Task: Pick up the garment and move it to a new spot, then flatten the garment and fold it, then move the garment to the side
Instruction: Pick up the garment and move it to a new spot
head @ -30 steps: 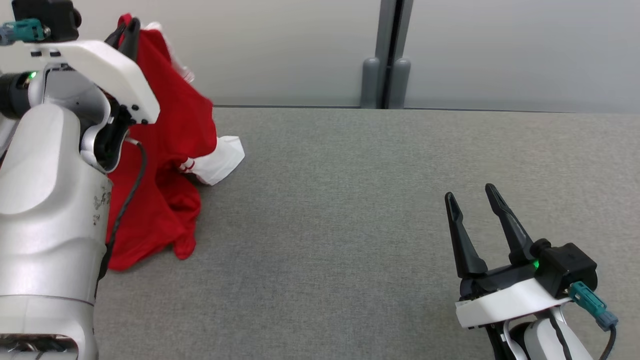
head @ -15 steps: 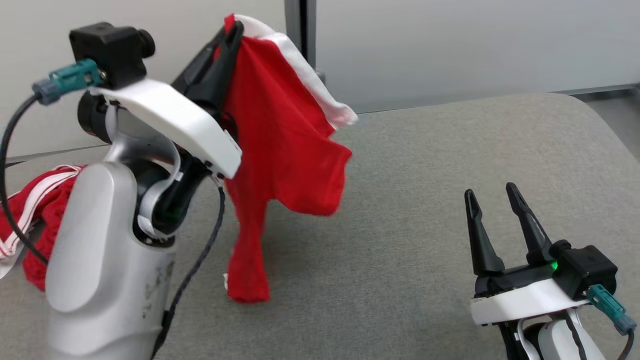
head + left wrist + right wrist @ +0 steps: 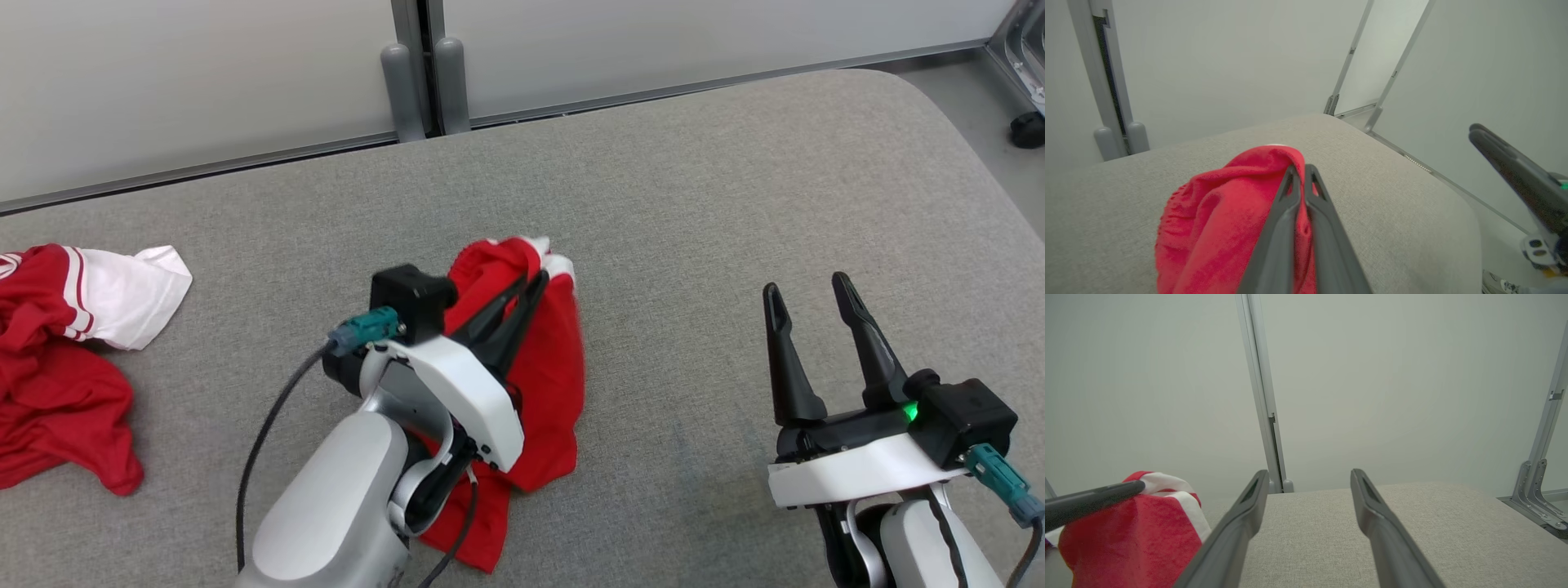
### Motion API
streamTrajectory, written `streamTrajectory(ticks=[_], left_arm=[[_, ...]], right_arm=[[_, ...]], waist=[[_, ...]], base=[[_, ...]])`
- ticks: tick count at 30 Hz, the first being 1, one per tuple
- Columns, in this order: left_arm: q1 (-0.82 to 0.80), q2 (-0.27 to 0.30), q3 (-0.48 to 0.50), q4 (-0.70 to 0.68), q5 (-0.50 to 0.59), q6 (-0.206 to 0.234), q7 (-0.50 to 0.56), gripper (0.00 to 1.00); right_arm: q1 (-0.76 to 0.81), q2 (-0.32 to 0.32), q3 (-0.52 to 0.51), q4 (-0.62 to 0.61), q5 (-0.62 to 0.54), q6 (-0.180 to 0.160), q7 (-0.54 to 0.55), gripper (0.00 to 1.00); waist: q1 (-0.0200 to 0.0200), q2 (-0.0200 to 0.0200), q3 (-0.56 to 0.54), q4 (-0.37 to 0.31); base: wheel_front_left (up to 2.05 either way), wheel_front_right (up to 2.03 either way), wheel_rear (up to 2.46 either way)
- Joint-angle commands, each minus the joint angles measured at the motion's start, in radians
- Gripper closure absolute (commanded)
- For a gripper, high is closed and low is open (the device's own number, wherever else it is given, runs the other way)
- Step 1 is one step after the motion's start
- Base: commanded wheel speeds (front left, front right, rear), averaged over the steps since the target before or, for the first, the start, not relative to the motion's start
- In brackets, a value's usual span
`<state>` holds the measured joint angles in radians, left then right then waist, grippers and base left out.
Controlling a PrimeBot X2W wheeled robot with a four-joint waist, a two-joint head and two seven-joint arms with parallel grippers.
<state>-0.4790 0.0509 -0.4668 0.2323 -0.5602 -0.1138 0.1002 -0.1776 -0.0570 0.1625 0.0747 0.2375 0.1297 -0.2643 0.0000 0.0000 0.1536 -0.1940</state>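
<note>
Grey padded table (image 3: pixel 735 204) before pale wall panels (image 3: pixel 204 82). Left gripper (image 3: pixel 532 282) was clenched on a fold of the red garment (image 3: pixel 555 384), which lay bunched near the table's middle, partly under that arm. Right gripper (image 3: pixel 804 286) stood with jaws apart, empty, well to the right. Another red-and-white garment (image 3: pixel 57 351) lay at far left. Judged progress: relocation nearly done; flattening, folding and setting aside remained.
</note>
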Motion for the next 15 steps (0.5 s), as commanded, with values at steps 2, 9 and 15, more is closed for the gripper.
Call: streamTrajectory(ticks=[2,9,15], left_arm=[[-0.003,0.005,-0.053,0.085,0.003,-0.008,-0.037,0.88],[-0.043,0.002,-0.126,0.225,-0.036,-0.016,-0.186,0.0],[-0.028,0.055,-0.087,0.206,-0.033,-0.001,-0.285,0.0]], right_arm=[[-0.015,-0.001,0.005,0.006,-0.002,0.002,0.0,0.0],[-0.005,-0.007,0.011,0.023,0.001,0.002,0.0,0.0],[0.016,-0.018,0.004,0.022,0.006,0.002,0.0,0.0]], waist=[[0.0,0.0,0.004,-0.002],[0.0,0.0,-0.021,0.023],[0.0,0.0,-0.062,0.066]], base=[[0.0,0.0,0.0],[0.0,0.0,0.0],[0.0,0.0,0.0]])
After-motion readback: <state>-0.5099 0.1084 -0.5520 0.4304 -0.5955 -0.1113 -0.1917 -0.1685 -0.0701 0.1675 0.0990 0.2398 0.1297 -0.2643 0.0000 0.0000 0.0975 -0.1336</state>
